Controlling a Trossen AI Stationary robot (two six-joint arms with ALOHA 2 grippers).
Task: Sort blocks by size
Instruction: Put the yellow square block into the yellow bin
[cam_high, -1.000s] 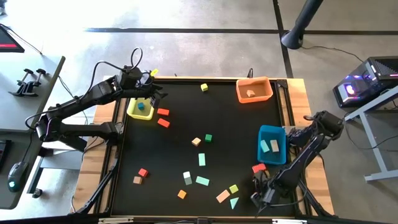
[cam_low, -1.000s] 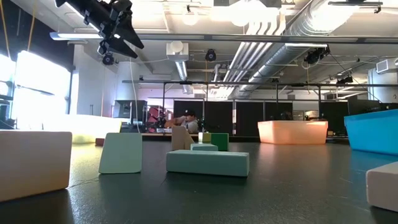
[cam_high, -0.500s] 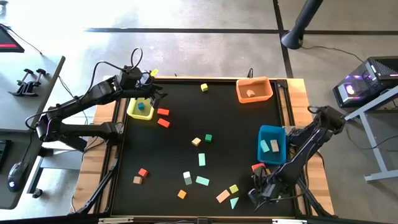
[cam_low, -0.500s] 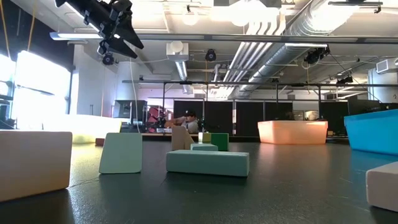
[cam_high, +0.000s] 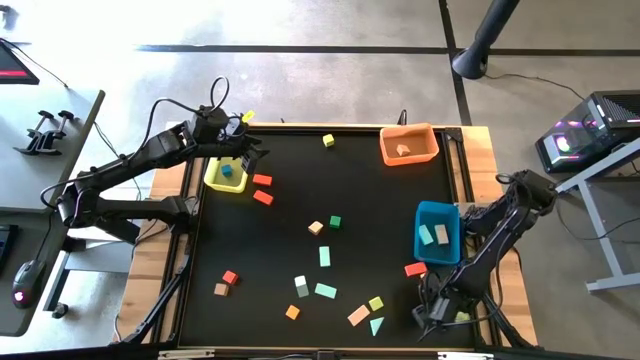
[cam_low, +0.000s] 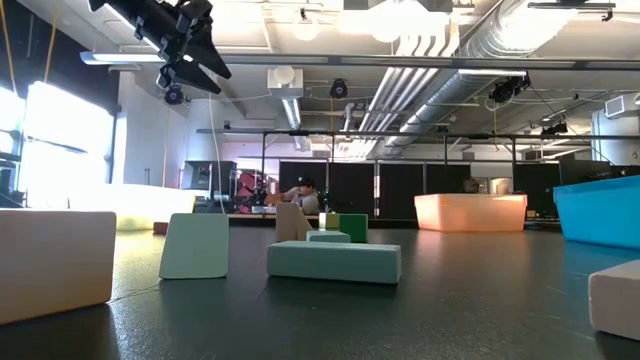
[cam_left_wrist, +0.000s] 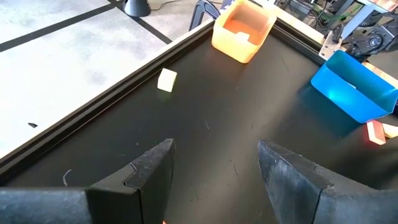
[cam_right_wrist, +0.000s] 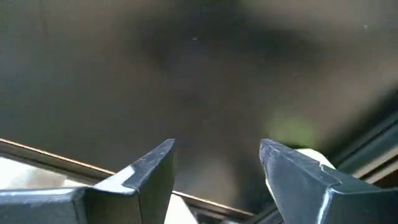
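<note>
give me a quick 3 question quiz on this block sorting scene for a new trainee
1. True or false: the orange bin is empty.
2. Which bin does the left gripper hover over? A yellow B blue C orange
3. Fill in: the blue bin holds ___ blocks.

Key: 1 false, one tan block lies in it. 2 A, the yellow bin. 3 two. The right gripper is at the table's near right corner.

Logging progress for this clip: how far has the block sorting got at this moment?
Early stage. Done: the yellow bin holds one blue block, the orange bin one tan piece, the blue bin two pale blocks. In hand: nothing; the left gripper hangs open above the yellow bin, the right gripper is open at the table's near right corner. Left: over a dozen blocks lie loose, such as the red block beside the blue bin.
</note>
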